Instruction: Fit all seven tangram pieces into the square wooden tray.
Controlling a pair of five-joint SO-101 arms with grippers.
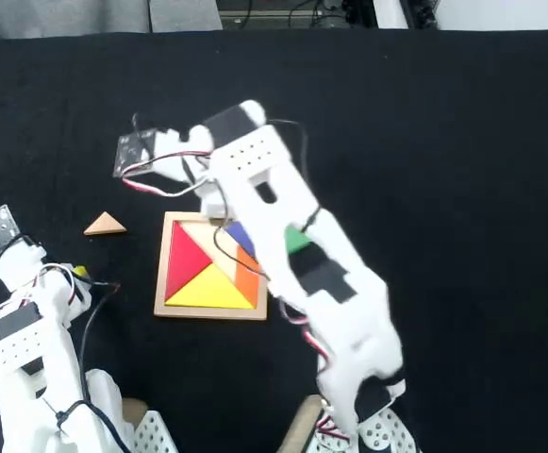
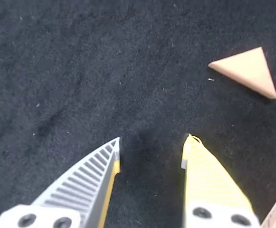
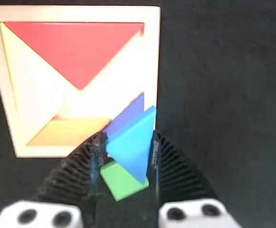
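Two end effectors for you | right end effector [image 3: 128, 139] closed on the blue triangle [image 3: 135, 152], at the wooden tray [image 3: 152, 57] rim, green piece [image 3: 123, 184] just beneath | left end effector [image 2: 152, 148] spread open, empty, over the tabletop [image 2: 57, 71] near the tan triangle [image 2: 247, 71], which lies outside the tray | red triangle [image 1: 187, 255] and yellow triangle [image 1: 212, 291] seated in the tray.

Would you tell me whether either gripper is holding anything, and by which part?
The right gripper grips the blue triangle piece across its side edges; the left gripper is open, holding nothing.
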